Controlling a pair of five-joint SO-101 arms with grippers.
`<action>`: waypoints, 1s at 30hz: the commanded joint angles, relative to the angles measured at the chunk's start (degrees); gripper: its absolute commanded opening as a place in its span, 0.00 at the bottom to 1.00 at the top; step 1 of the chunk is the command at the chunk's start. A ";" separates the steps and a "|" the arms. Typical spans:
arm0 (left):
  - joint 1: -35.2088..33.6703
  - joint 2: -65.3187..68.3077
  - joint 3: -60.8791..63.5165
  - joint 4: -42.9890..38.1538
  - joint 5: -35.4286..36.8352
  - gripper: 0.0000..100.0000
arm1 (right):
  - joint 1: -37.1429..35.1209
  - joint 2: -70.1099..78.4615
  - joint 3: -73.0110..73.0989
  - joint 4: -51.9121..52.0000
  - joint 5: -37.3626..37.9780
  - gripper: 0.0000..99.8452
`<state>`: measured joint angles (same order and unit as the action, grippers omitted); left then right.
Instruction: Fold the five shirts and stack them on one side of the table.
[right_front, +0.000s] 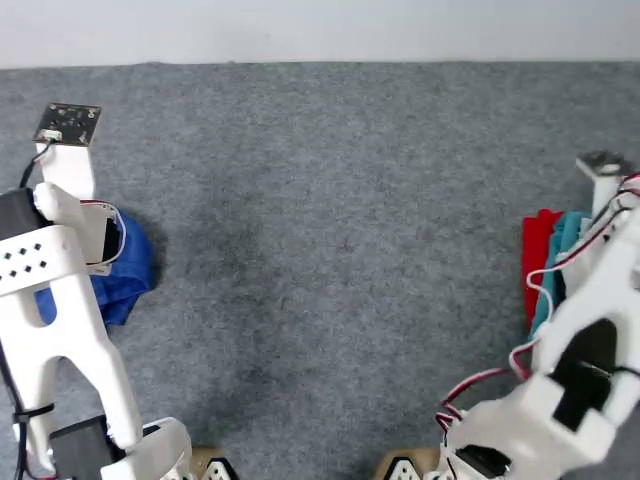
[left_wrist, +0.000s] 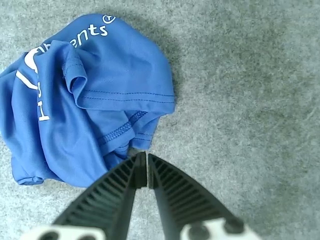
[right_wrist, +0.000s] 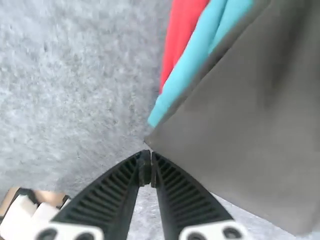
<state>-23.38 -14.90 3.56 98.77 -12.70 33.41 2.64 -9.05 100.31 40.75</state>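
Both my tools closed, empty.
Crumpled blue shirt (left_wrist: 90, 110) lies just beyond my left gripper (left_wrist: 146, 170); grey shirt (right_wrist: 240, 125) corner sits at my right gripper (right_wrist: 148, 172) tips.

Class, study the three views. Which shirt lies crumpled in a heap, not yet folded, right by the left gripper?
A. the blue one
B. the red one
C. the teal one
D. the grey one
A: the left wrist view shows the blue shirt bunched up in loose folds on the table, just past the tips of the left gripper.
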 joint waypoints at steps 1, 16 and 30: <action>-2.81 -2.29 -0.57 -0.53 -0.62 0.02 | -0.57 -9.01 0.79 2.33 -0.62 0.01; -15.12 10.20 1.98 -3.60 -21.10 0.22 | -0.57 -17.98 14.77 2.33 -0.53 0.01; -7.47 35.25 1.89 -21.98 -15.38 0.20 | -0.31 -18.07 15.21 2.59 -0.53 0.01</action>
<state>-33.41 18.95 5.85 80.04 -31.78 33.23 -13.10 6.51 100.48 40.75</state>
